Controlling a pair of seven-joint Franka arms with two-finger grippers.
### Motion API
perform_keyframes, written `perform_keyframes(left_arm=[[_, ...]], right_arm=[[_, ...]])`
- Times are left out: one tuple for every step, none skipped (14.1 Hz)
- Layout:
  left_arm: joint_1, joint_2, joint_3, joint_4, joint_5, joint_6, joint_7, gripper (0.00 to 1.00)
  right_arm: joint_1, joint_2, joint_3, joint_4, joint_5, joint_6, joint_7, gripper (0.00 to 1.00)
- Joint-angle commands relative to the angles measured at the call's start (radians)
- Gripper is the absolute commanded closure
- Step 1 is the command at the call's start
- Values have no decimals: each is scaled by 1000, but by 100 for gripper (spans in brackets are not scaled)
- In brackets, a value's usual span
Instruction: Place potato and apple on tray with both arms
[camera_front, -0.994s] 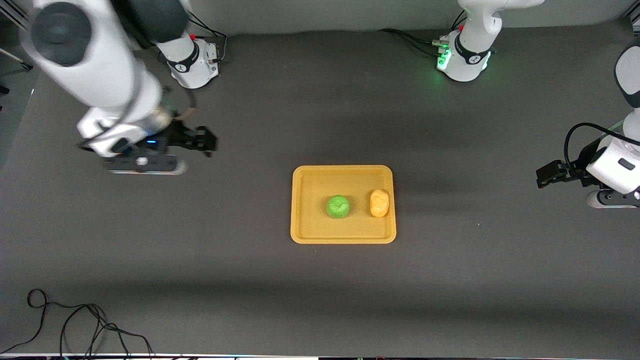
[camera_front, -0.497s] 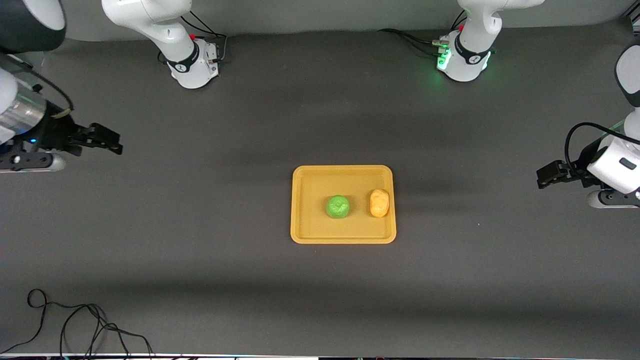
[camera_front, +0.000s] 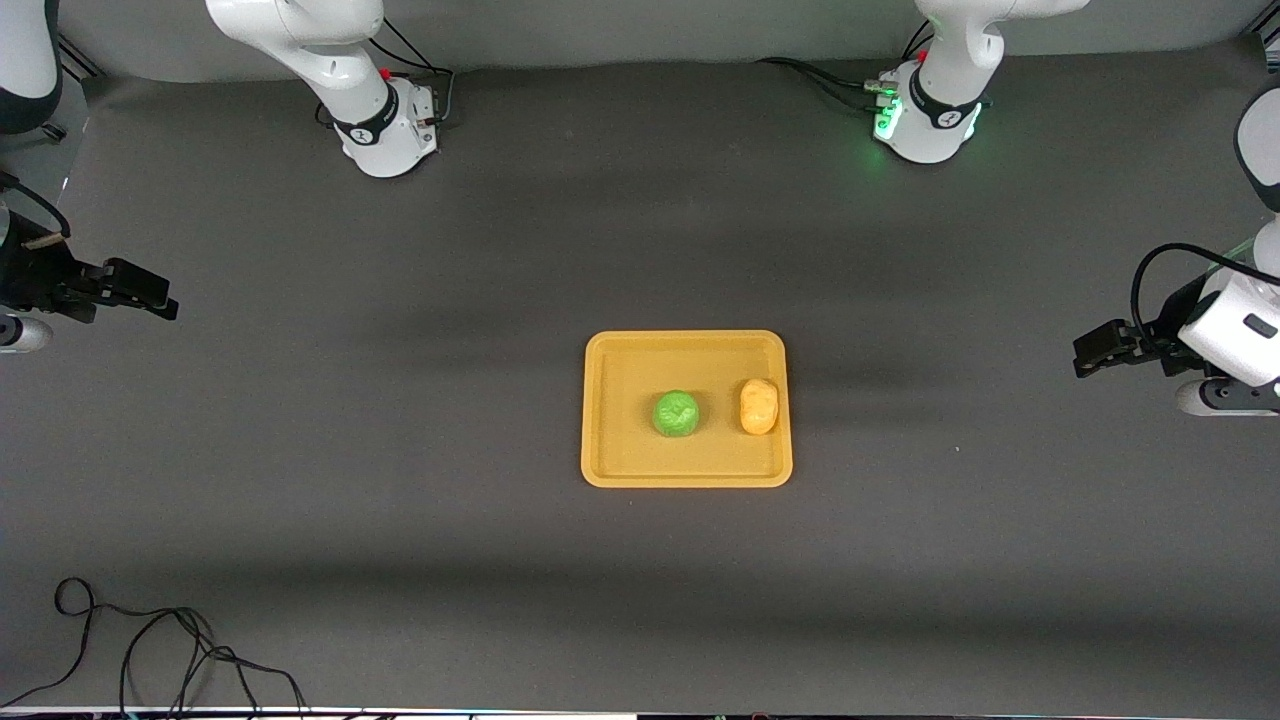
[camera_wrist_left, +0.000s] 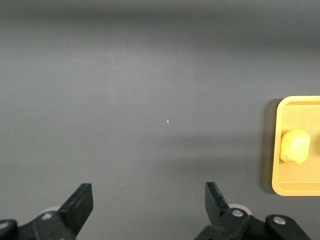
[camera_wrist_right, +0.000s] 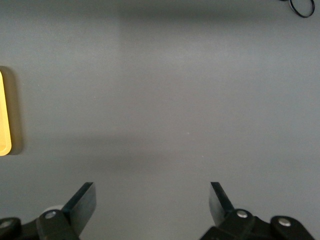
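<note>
Apple (camera_front: 676, 414) and potato (camera_front: 759, 406) on tray (camera_front: 686, 475), potato at apple's three o'clock, left gripper (camera_front: 1092, 350) and right gripper (camera_front: 145, 292) spread empty over table ends, arms cut off.

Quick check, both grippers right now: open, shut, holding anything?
Left gripper: open, empty, over bare table at the left arm's end.
Right gripper: open, empty, over bare table at the right arm's end.

The tray (camera_front: 686, 470) lay on the worktop (camera_front: 400, 450), about midway between my two ends. On it sat the apple (camera_front: 676, 413) and the potato (camera_front: 759, 406), side by side and apart, the potato toward my left arm's end. My left hand (camera_front: 1092, 354) and my right hand (camera_front: 150, 295) hung over bare worktop, each well apart from the tray.
</note>
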Motion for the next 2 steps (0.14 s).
perform_keyframes(left_arm=[[-1, -7, 4, 4, -11, -5, 21, 0], [-1, -5, 4, 4, -11, 4, 22, 0]], right_arm=[[3, -19, 5, -14, -10, 8, 6, 0], [3, -19, 5, -14, -9, 7, 6, 0]])
